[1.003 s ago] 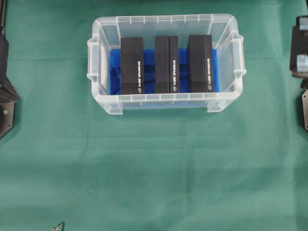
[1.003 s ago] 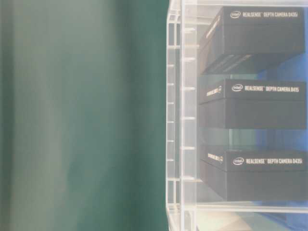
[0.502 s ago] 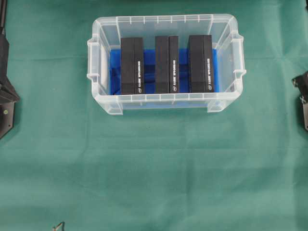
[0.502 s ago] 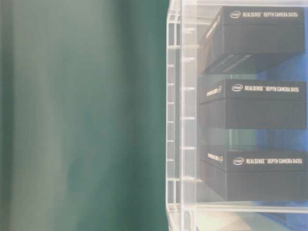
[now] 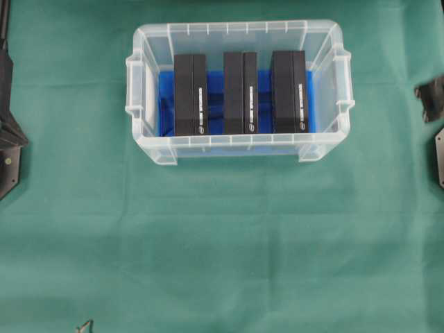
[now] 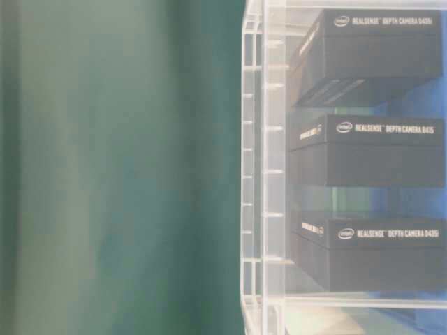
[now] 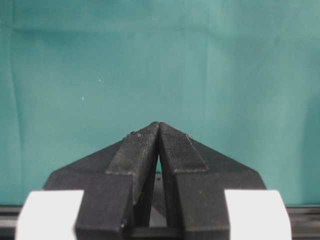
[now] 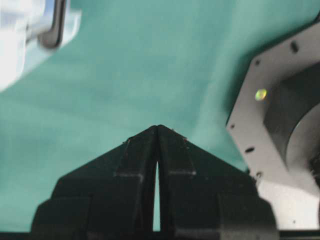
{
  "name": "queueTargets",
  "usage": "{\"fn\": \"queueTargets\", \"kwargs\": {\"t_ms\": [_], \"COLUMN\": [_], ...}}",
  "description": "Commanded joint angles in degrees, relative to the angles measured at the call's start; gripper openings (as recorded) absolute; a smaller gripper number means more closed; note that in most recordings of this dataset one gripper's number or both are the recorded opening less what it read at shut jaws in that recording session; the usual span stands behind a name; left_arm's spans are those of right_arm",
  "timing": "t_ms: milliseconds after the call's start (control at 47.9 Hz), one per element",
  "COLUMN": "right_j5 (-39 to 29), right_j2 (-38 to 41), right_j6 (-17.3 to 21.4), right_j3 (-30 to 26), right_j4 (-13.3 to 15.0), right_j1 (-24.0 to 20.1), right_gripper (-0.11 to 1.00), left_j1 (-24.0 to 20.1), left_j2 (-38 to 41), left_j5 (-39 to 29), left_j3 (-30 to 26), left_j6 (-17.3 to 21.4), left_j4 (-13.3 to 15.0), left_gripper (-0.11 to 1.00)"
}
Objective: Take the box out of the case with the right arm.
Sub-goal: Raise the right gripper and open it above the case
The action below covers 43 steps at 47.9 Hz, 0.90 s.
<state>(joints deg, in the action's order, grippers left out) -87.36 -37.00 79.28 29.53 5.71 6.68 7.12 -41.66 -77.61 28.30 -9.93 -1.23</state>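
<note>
Case (image 5: 239, 149) on green worktop (image 5: 222, 243), well apart from right hand (image 8: 158, 129), off its upper-left in wrist view. Three black boxes (image 5: 243, 93) inside, side by side on blue lining. Right hand clenched, nothing held. Left hand (image 7: 159, 125) clenched too, over bare cloth.

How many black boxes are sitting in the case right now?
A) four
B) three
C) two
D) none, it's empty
B: the overhead view shows the left box, middle box and right box side by side on the blue floor of the case.
</note>
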Motion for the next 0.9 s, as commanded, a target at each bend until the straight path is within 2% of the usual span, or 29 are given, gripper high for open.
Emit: {"fn": "queueTargets", "kwargs": {"t_ms": [0, 146, 293, 836, 878], "right_j5": [0.35, 1.23, 2.20, 1.93, 1.85], "right_j2": [0.00, 0.70, 1.67, 2.11, 2.11], "right_j6": [-3.08, -9.49, -13.10, -12.83, -12.74], "right_j3": [-1.49, -1.85, -2.11, -1.93, -1.93], "right_j4": [0.35, 0.18, 0.00, 0.00, 0.09], "right_j1": [4.31, 10.46, 13.54, 14.41, 14.41], "right_gripper": [0.00, 0.00, 0.00, 0.00, 0.03], "left_j1": [0.18, 0.18, 0.18, 0.18, 0.18], "left_j2": [0.35, 0.44, 0.35, 0.35, 0.44], "left_j5": [0.18, 0.09, 0.09, -0.09, -0.09], "left_j3": [-1.49, -1.49, -1.49, -1.49, -1.49], "left_j6": [0.00, 0.00, -0.18, -0.18, -0.26], "left_j4": [-0.09, -0.18, -0.18, -0.09, -0.18], "left_gripper": [0.00, 0.00, 0.00, 0.00, 0.00]}}
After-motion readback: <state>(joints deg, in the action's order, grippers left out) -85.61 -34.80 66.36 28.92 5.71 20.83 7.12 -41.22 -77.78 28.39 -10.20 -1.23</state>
